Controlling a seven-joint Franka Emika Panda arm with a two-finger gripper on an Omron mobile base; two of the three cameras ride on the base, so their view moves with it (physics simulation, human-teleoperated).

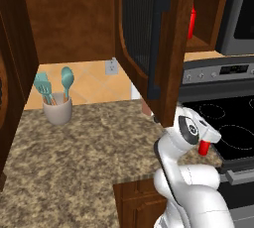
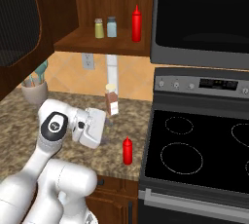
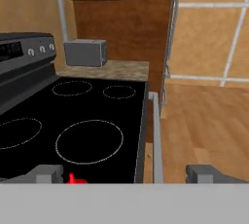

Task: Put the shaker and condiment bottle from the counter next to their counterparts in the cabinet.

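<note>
Condiment bottle [image 2: 127, 150] is seen upright near the counter [image 2: 68, 121] edge beside the stove; light, slick plastic is judged, best pinched mid-body by the wide-open gripper [image 3: 125, 173].

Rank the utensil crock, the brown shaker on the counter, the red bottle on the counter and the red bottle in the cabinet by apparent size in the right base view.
1. Utensil crock, partly hidden.
2. Brown shaker.
3. Cabinet red bottle and counter red bottle: the cabinet one looks bigger; distances differ.
</note>
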